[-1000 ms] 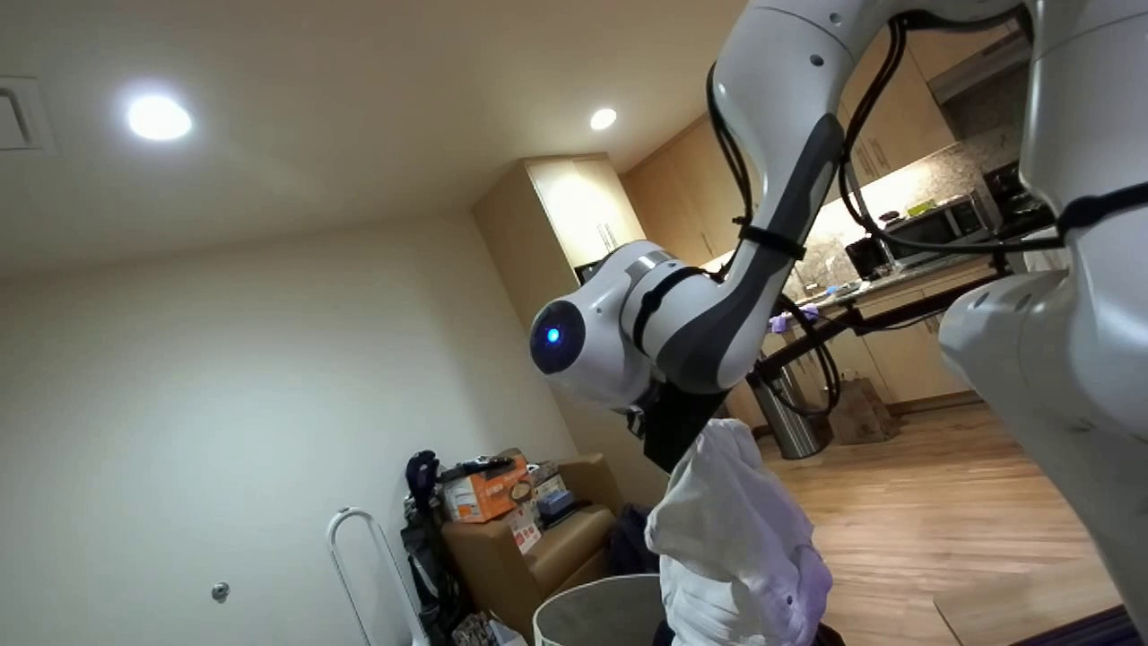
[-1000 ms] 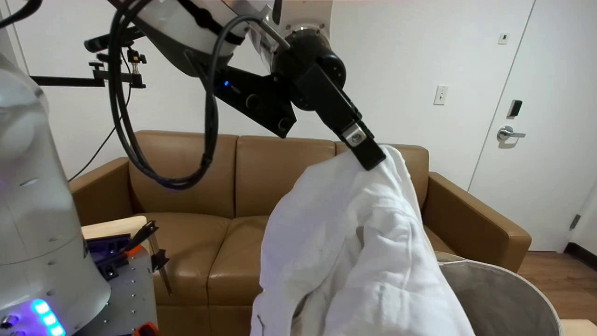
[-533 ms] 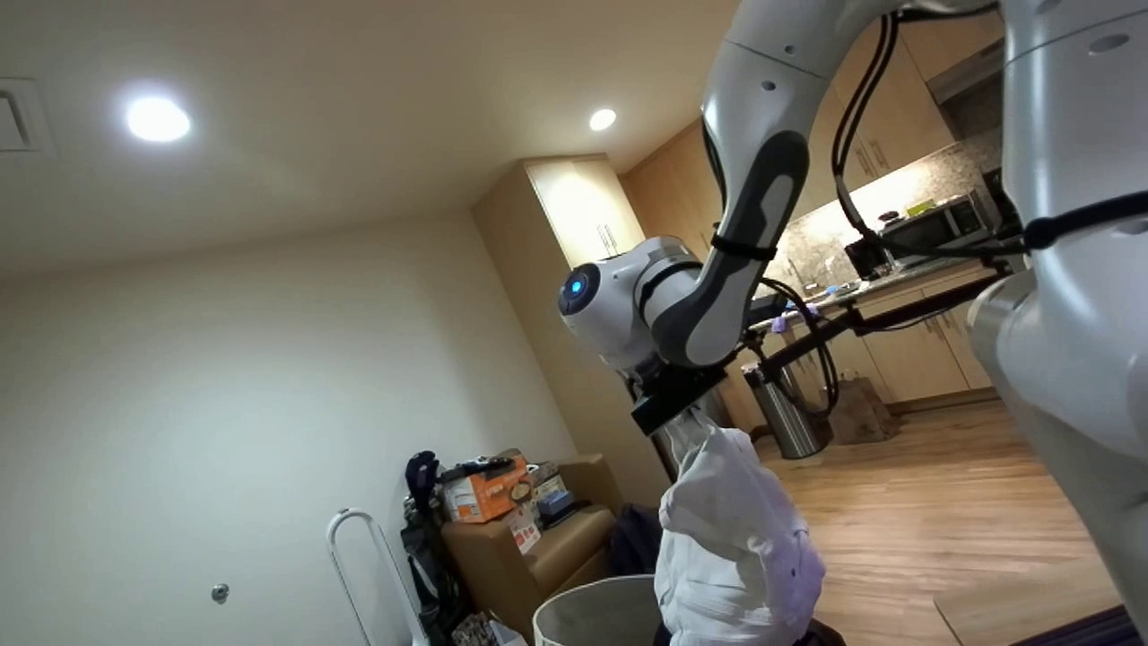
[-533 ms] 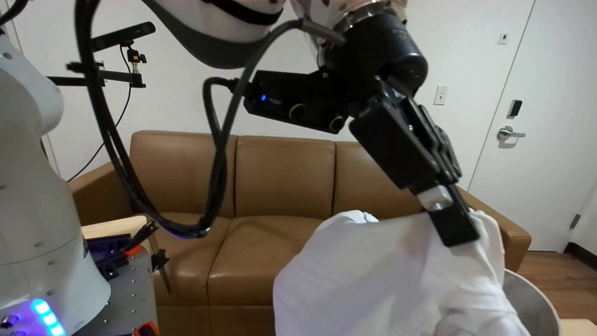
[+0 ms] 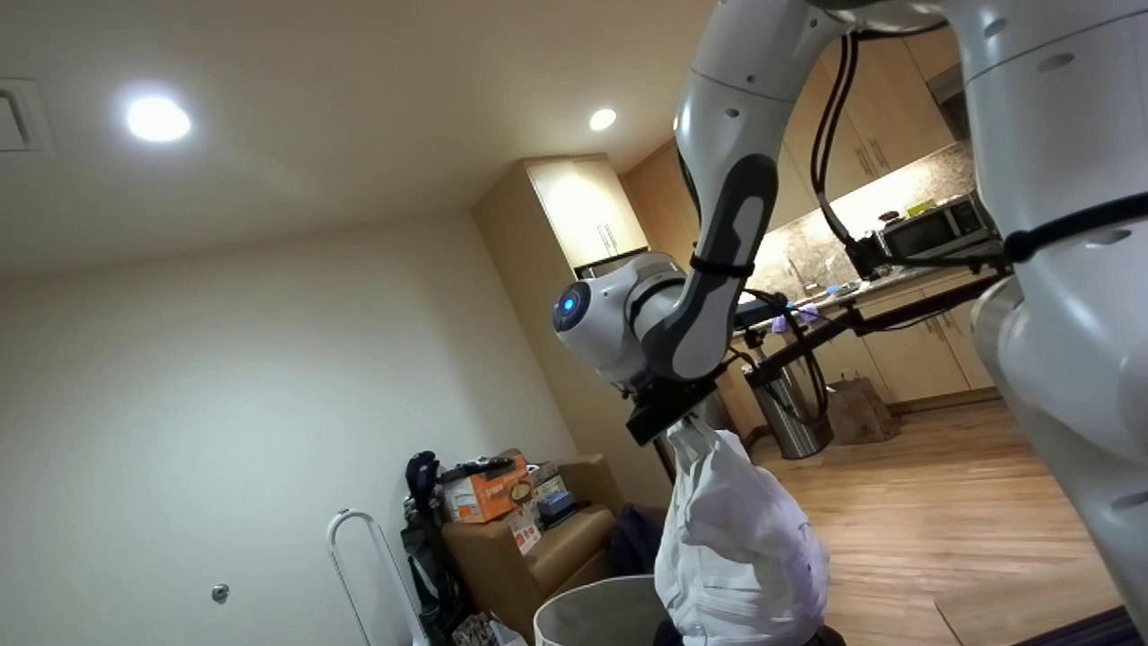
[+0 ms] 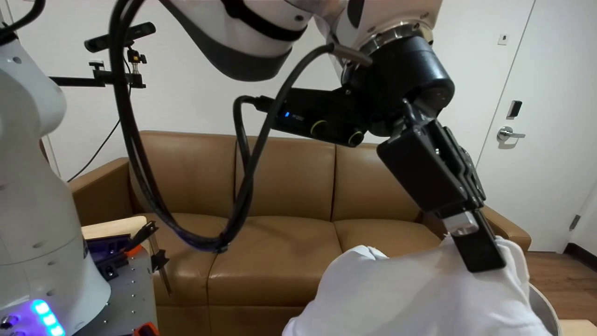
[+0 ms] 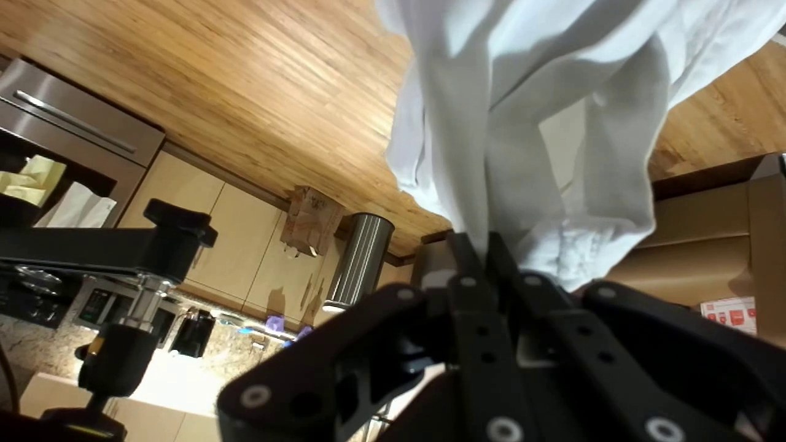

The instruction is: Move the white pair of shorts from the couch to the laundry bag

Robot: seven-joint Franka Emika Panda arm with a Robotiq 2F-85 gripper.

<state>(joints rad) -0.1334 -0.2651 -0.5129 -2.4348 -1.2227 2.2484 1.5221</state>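
One claw point(image 7: 481, 244) pinching white shorts point(image 5: 740, 547) near laundry bag point(image 5: 596, 612).

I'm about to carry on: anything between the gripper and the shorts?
Nothing: the wrist view shows the gripper shut directly on the white shorts, cloth pinched between its fingertips, no gap.

Within a second the gripper point(image 6: 485, 263) swung nearer and right in front of the couch point(image 6: 275, 261), carrying along the white pair of shorts point(image 6: 415, 298), which hid more of the laundry bag point(image 6: 545, 308) from us and bared more of the right-hand seat point(image 6: 396, 233). In an exterior view, the robot arm point(image 5: 740, 99) had shifted left.
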